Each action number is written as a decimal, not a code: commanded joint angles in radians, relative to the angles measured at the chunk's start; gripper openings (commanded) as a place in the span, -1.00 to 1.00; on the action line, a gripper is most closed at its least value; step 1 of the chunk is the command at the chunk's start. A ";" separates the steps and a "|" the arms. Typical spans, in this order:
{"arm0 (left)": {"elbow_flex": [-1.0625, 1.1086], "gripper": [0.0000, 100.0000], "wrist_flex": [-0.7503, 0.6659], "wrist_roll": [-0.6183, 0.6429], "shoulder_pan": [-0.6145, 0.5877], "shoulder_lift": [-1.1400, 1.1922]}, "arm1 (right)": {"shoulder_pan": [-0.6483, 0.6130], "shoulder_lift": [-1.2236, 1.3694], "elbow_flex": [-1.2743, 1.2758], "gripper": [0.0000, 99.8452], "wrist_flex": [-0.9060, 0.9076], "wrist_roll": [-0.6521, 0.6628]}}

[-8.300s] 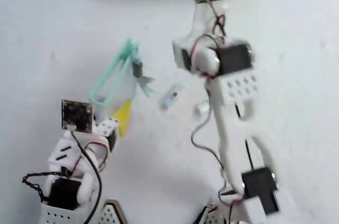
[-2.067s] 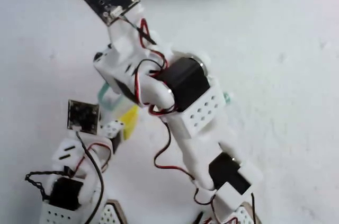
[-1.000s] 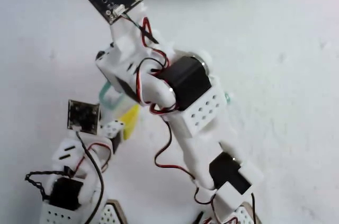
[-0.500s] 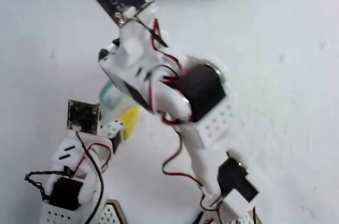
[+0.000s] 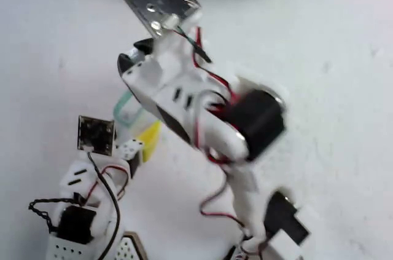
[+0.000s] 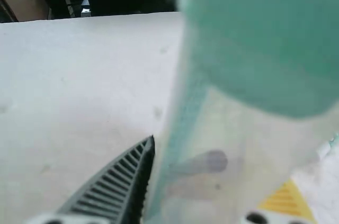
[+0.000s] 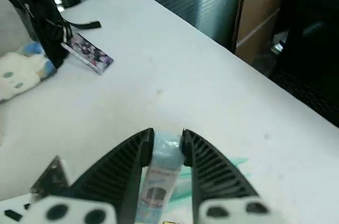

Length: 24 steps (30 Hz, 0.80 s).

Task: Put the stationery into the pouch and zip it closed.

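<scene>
Two arms work over a white bench (image 5: 319,57). The right arm (image 5: 202,118) stretches from the near edge across toward the far left. Its wrist is above the pouch (image 5: 124,107), whose teal edge shows just beside the arm.

The right pincer (image 7: 168,139) is pinching a small stationery piece (image 7: 161,173) with a pale blue top and a printed label. Both ribbed fingers (image 7: 130,158) press on its sides. Thin teal lines of the pouch show beneath it.

The left arm (image 5: 86,198) sits at the near left corner, with the left pincer (image 5: 134,150) at the pouch's near end, one of its fingers yellow.

In the left wrist view the pouch rises close before the camera, with a broad teal band along one side and a clear wall next to it. The yellow shows at one corner. One black ribbed finger (image 6: 124,184) lies against the pouch's teal edge and the wall passes in beside it, so this pincer is clamped on the pouch. Its second finger is the yellow one.

Far off on the bench, the right wrist view shows a black bag (image 7: 37,7), a white plush toy (image 7: 18,73) and a small card (image 7: 87,52) close together.
</scene>
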 commanded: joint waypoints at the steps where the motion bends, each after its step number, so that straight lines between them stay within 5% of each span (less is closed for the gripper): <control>1: -0.052 -0.46 -0.003 0.003 -0.007 -0.005 | -0.045 -0.137 -0.032 -0.97 -0.013 0.014; 7: -0.048 -0.46 -0.003 0.003 -0.004 -0.005 | -0.027 -0.358 0.041 -0.97 0.038 0.014; 13: -0.046 -0.46 -0.003 0.003 -0.002 -0.005 | -0.021 -0.607 0.436 -0.97 -0.038 0.014; 20: -0.046 -0.45 -0.003 0.003 -0.002 -0.005 | -0.018 -0.757 1.039 -0.97 -0.704 0.015; 24: -0.046 -0.45 -0.002 0.003 -0.007 -0.005 | -0.024 -0.766 1.355 -0.97 -1.069 0.170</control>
